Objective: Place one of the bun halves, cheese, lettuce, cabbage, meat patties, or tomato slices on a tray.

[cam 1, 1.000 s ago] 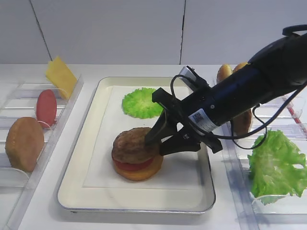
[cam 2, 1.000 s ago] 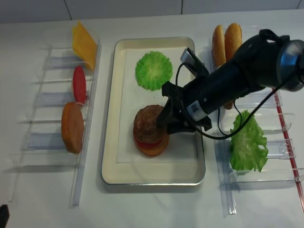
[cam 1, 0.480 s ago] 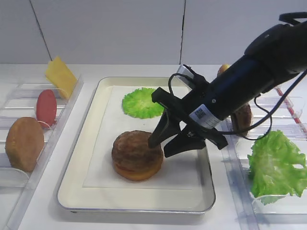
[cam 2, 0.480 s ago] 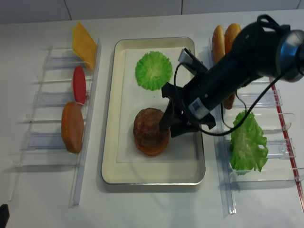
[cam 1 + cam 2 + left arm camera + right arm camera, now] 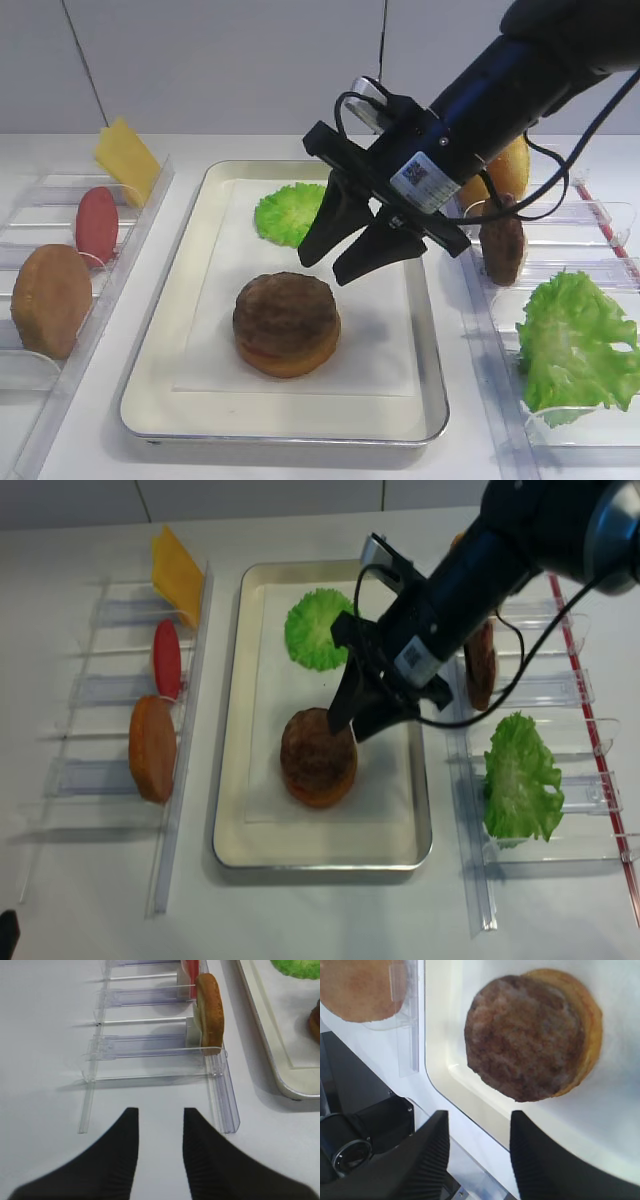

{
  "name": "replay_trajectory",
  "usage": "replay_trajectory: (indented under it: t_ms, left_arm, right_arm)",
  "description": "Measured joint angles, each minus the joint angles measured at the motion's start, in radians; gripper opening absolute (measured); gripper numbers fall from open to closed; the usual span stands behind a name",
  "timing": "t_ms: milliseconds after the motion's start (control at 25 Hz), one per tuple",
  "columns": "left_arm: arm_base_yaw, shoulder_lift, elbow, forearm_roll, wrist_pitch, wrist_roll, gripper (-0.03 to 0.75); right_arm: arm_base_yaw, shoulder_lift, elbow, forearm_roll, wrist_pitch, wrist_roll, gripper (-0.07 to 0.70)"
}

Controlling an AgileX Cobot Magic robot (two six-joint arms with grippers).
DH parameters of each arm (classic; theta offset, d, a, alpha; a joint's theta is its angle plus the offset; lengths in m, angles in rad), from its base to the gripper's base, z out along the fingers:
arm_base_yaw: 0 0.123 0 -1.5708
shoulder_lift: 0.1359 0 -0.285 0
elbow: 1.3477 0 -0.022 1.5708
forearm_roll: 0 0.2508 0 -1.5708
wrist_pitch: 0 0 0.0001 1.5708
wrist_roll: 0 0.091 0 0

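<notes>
A dark-brown meat patty (image 5: 285, 312) (image 5: 318, 750) (image 5: 525, 1042) lies flat on a bun half (image 5: 290, 358) (image 5: 587, 1025) in the middle of the cream tray (image 5: 160, 400) (image 5: 225, 850). My right gripper (image 5: 322, 272) (image 5: 348, 733) (image 5: 479, 1130) hangs open and empty just above the stack's right side, apart from it. A round green leaf disc (image 5: 290, 213) (image 5: 322, 628) lies at the tray's far end. My left gripper (image 5: 159, 1125) is open and empty over bare table, near the front of the left rack.
The left clear rack (image 5: 150, 1042) holds cheese (image 5: 127, 158), a tomato slice (image 5: 96, 225) and a bun half (image 5: 50, 300) (image 5: 209, 1010). The right rack holds another patty (image 5: 502, 245), a bun (image 5: 505, 170) and a ruffled lettuce leaf (image 5: 575, 340) (image 5: 520, 780).
The patty, tilted over a red slice a second ago, now lies flat on the stack. My right gripper has risen up and back from it, jaws unchanged.
</notes>
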Motion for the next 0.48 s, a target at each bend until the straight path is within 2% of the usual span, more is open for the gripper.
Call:
replay_trajectory:
  t_ms: [200, 400, 480]
  left_arm:
    - [0.0, 0.0, 0.0, 0.0, 0.0, 0.0, 0.205]
    - [0.0, 0.0, 0.0, 0.0, 0.0, 0.0, 0.205]
    - [0.0, 0.0, 0.0, 0.0, 0.0, 0.0, 0.205]
  right_arm:
    - [0.0, -0.024, -0.026, -0.062, 0.005, 0.056, 0.34]
    - [0.0, -0.122, -0.026, -0.295, 0.016, 0.171, 0.34]
    - [0.0, -0.187, -0.026, -0.347, 0.02, 0.199, 0.34]
